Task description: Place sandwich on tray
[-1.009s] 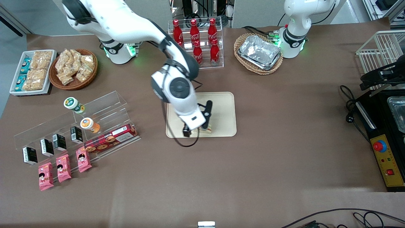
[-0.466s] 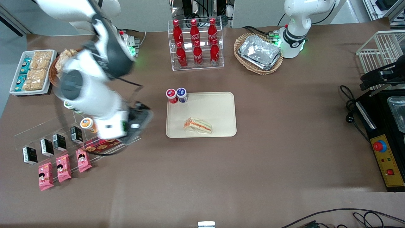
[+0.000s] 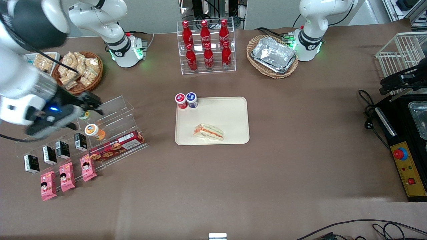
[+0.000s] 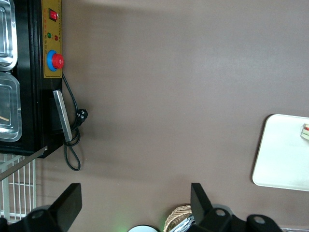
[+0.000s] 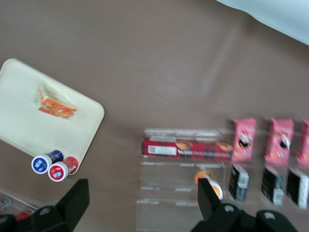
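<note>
Sandwich point(image 3: 208, 132) is laid on tray point(image 3: 230, 110), toward its 6 o'clock rim — gripper point(image 3: 87, 104) is spread, empty, moving above the acrylic rack point(image 3: 110, 116). Risk: rack cups get clipped if it's lowered.

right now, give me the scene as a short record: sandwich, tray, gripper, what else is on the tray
sandwich: lying on the tray, near the edge closest to the front camera
tray: flat on the table, mid-table
gripper: open, holding nothing, above the clear shelf toward the working arm's end
cups: one red-lidded, one blue-lidded, at a tray corner farther from the camera
task state: sandwich on tray
</note>
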